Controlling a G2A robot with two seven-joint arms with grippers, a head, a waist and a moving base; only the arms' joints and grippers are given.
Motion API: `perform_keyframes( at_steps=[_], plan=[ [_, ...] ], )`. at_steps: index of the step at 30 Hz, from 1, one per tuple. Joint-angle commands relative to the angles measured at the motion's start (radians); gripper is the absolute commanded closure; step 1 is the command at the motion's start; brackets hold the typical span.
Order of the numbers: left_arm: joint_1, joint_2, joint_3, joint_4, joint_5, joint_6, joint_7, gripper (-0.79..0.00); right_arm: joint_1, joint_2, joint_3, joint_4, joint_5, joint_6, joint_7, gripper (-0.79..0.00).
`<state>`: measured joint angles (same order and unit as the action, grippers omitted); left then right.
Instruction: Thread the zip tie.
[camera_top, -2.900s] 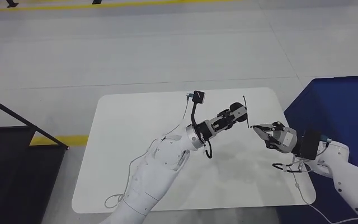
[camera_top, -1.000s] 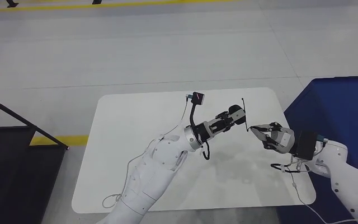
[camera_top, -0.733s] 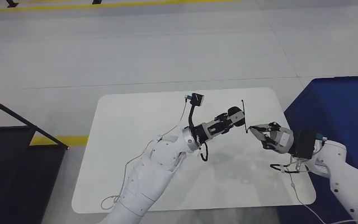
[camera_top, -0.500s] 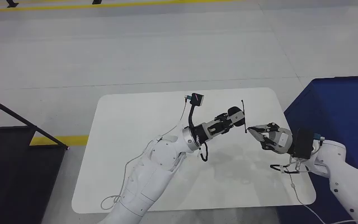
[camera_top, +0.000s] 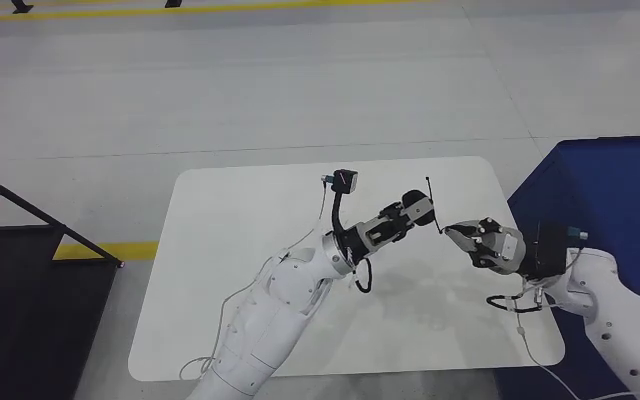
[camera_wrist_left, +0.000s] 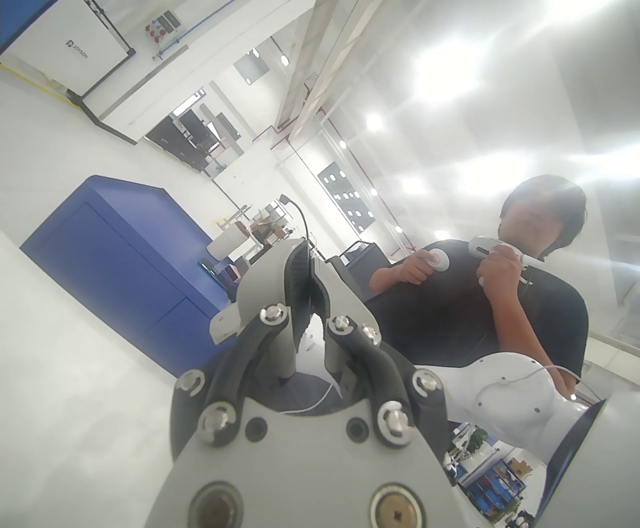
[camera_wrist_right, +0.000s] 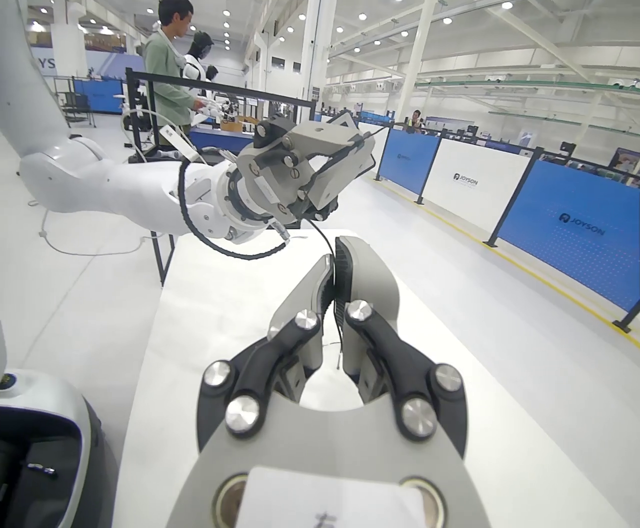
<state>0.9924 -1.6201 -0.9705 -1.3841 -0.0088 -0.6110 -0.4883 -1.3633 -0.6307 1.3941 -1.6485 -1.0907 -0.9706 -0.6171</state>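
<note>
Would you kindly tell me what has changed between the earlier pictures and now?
The left gripper drifted slightly leftward in the top view, carrying the zip tie, and the right gripper followed. Unchanged: both pairs of jaws shut on the zip tie above the table.

- A white, flat, rectangular table (camera_top: 230, 260) with rounded corners stands just beside a blue box-shaped cabinet (camera_top: 590, 190).
- One short edge of the table faces the cabinet; whether the two touch cannot be told.
- The table's surface is smooth and white, with blotchy grey patches toward the cabinet side.
- The table stands on a pale grey floor (camera_top: 300, 80).
</note>
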Motion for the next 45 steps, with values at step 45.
perform_keyframes(
  at_steps=[45],
  plan=[
    [-0.017,-0.006,0.038,0.039,0.101,-0.058,0.19,0.0,-0.02,-0.027,0.044,-0.039,0.017,-0.027,0.083,0.0]
  ],
)
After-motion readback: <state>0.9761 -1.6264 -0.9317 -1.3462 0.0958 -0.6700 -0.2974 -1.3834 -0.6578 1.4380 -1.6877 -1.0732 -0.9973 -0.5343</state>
